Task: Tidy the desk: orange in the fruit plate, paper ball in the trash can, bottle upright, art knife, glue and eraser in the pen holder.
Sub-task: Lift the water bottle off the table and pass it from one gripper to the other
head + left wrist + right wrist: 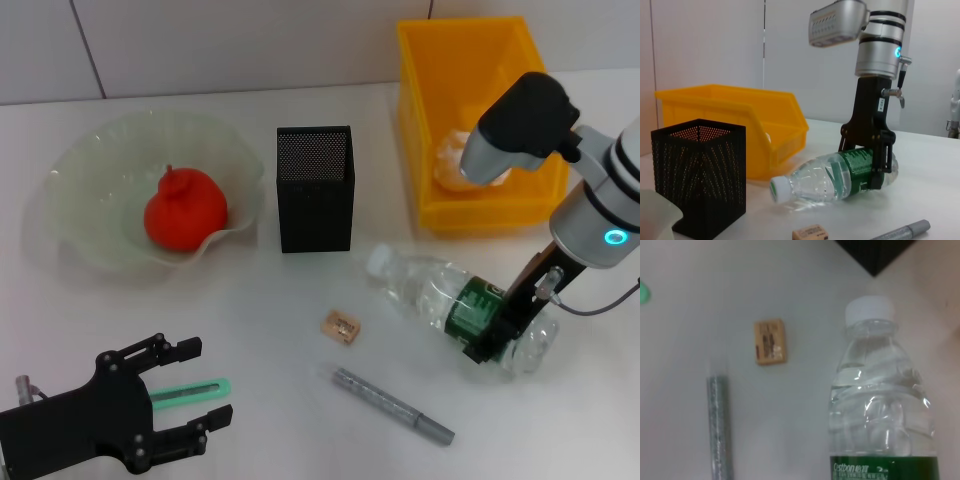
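Observation:
The bottle (420, 285) (815, 182) (880, 405) lies on its side on the table, white cap pointing toward the pen holder (315, 190) (700, 175). My right gripper (495, 330) (870, 165) comes down from above and is shut on its green label. The orange (185, 210) rests in the fruit plate (90, 170). The paper ball (452, 165) shows inside the trash can (420, 120) (740, 115), partly behind my right arm. The eraser (341, 327) (810, 232) (770, 341) lies flat near the bottle's cap. My left gripper (200, 383) is open at the front left.
A grey pen-shaped stick (392, 405) (902, 232) (720, 425) lies in front of the bottle. A green stick (190, 390) lies between my left gripper's fingers. The green one is the art knife and the grey one is the glue.

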`<action>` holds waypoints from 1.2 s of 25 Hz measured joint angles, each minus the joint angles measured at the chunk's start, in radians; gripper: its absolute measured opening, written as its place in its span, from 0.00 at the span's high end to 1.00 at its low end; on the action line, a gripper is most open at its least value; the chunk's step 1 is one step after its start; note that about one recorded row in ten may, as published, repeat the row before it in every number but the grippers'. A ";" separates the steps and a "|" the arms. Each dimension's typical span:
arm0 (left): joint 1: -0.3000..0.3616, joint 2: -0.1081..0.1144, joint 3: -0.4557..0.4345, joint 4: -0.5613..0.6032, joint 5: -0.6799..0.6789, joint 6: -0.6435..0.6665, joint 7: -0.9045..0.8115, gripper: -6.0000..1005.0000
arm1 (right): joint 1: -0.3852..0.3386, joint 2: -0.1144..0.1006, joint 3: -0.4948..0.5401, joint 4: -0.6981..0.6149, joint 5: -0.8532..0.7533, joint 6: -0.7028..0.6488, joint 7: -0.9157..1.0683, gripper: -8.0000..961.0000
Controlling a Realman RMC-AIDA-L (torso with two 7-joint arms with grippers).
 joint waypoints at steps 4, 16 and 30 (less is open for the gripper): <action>0.000 0.000 -0.001 0.000 0.000 0.000 0.000 0.26 | -0.044 -0.002 0.028 -0.072 0.033 -0.002 -0.029 0.20; -0.004 0.000 -0.001 0.000 -0.019 0.001 0.007 0.26 | -0.149 -0.003 0.181 -0.110 0.217 -0.017 -0.208 0.20; -0.015 0.000 -0.002 -0.216 -0.416 0.111 0.018 0.27 | -0.346 -0.002 0.363 0.019 0.680 -0.028 -0.788 0.20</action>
